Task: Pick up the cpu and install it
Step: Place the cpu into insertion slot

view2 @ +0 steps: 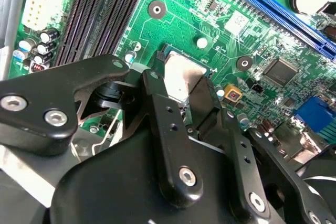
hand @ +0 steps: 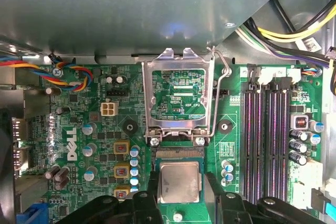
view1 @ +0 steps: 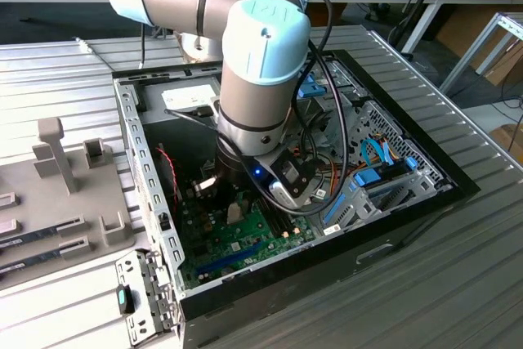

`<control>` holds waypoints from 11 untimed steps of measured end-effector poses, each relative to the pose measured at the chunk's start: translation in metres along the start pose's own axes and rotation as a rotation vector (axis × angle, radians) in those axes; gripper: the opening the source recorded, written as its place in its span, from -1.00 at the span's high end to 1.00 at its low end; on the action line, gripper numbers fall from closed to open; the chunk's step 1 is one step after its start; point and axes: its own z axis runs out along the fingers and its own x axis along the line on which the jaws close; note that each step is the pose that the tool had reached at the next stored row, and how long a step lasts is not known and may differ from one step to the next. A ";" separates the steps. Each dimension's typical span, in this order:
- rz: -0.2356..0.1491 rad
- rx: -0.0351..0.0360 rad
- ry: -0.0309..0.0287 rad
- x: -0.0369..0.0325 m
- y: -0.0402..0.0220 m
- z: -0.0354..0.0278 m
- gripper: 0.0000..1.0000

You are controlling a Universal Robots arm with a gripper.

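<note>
- The gripper [hand: 180,177] pinches the cpu [hand: 180,184] by two opposite edges, its fingers [view2: 165,114] closed on it.
- The cpu lies flat just beside the open socket frame [hand: 178,95], over the socket [hand: 178,153]; whether it is seated or hovering is hard to tell.
- Memory slots [hand: 268,140] stand near that frame.

The arm [view1: 261,63] reaches steeply down, gripper [hand: 180,181] pointing downward.

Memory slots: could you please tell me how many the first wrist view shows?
4 memory slots, side by side in two pairs, running parallel beside the cpu; none appears hidden.
</note>
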 end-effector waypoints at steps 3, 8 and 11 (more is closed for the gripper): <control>0.000 0.0000 0.0000 0.0000 0.0000 0.0005 0.08; 0.000 0.0002 0.0001 0.0001 0.0001 0.0020 0.08; 0.000 0.0000 0.0000 0.0001 0.0001 0.0022 0.08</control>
